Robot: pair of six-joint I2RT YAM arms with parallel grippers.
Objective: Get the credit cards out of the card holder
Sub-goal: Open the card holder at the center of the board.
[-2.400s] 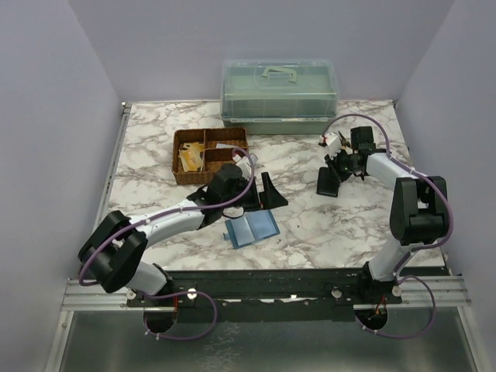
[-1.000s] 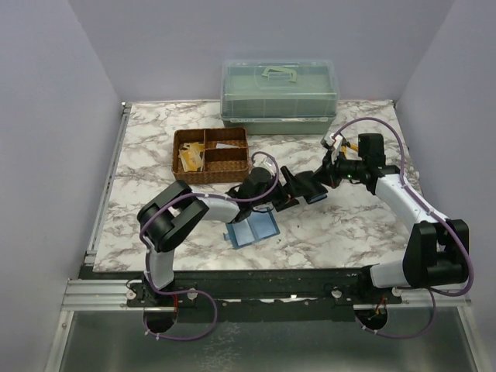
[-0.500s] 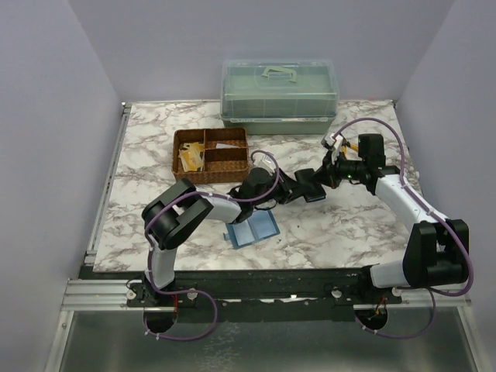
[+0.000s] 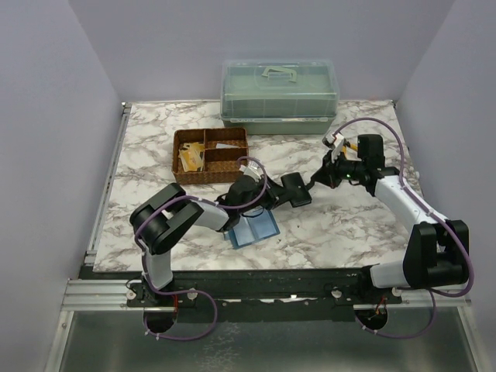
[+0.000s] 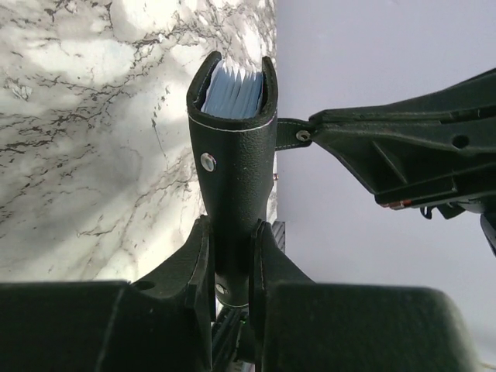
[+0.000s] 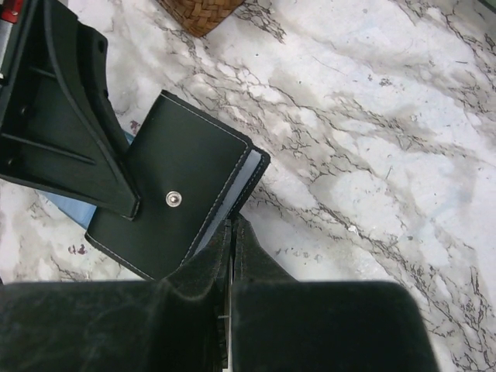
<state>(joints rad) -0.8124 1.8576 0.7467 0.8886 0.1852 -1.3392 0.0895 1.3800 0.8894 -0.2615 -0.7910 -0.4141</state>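
Note:
The black card holder (image 4: 295,190) hangs above the marble table between both arms. My left gripper (image 4: 271,195) is shut on its lower body; in the left wrist view the holder (image 5: 232,167) stands edge-on between the fingers (image 5: 195,256). Pale blue-white edges (image 5: 232,87) show in its open mouth, and I cannot tell credit cards from pockets there. The snap tab (image 5: 288,133) runs right into my right gripper (image 4: 318,181), which is shut on it. From the right wrist the holder's face (image 6: 194,182) and snap stud (image 6: 172,199) show just ahead of the shut gripper (image 6: 232,230).
A light-blue flat folder (image 4: 253,229) lies on the table under the left wrist. A brown wicker basket (image 4: 189,177) with compartments holds yellowish cards at back left. A clear green-tinted lidded box (image 4: 279,94) stands against the back wall.
My left gripper has closed on the card holder, which it stood open around a second ago. The holder has shifted slightly left. The right gripper has stayed shut on the tab.

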